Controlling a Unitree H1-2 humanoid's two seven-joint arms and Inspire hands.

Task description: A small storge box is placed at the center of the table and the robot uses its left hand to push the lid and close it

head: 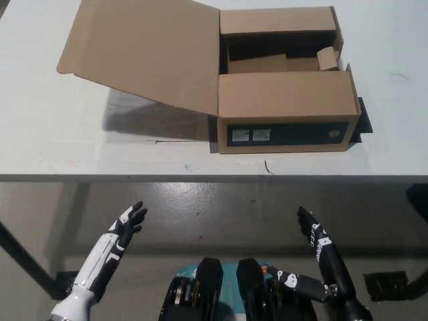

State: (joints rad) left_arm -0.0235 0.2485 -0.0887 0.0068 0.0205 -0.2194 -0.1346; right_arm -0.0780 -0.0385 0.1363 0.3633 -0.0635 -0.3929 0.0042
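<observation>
The cardboard box (286, 110) sits on the white table (60, 144), close to its near edge, and it is open: the large lid (144, 53) is thrown back to the box's left, tilted up off the tabletop and casting a shadow under it. 2 narrower flaps lie over the near and far parts of the opening, leaving a dark gap between them.

Closing has not begun. The left hand (127, 226) hangs below the table edge, well short of the box, fingers spread and holding nothing. The right hand (313, 231) rests at the same height on the other side, fingers also apart and empty.

The next move probably calls for lifting the left hand above the table, reaching beyond the lid's outer edge, then sweeping it toward the box so the lid folds over on its crease.

The box is plain brown corrugated board, rectangular, matte, with a black band and 2 small labels on its front. The table is smooth and pale.
</observation>
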